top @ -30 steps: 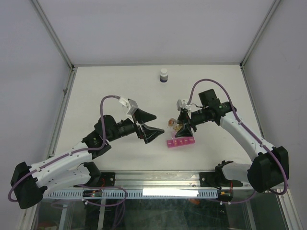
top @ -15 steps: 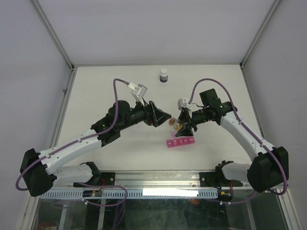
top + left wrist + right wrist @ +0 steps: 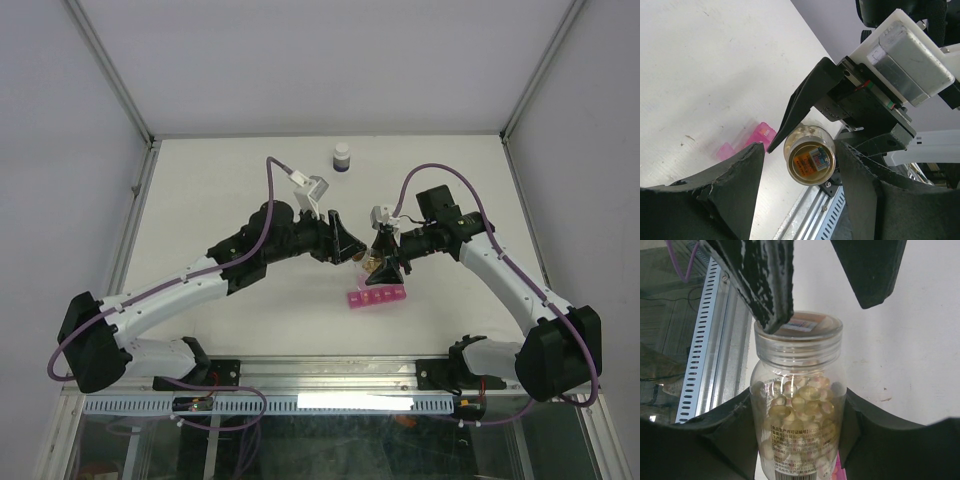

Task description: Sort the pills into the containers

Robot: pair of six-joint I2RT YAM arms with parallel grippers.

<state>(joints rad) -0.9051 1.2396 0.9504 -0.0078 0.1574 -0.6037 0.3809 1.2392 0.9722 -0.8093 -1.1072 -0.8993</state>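
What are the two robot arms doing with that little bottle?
The right gripper is holding a small clear bottle full of yellow pills, gripping it by its sides. The left gripper is open, with one finger on each side of the bottle's lid, so it looks ready to twist it off. The lid is still on. The pink pill organiser sits on the table close by.

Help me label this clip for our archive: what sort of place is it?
Probably a robotics lab test cell: a white tabletop walled by pale panels on aluminium frame posts, with two white-and-black robot arms bolted to a metal rail.
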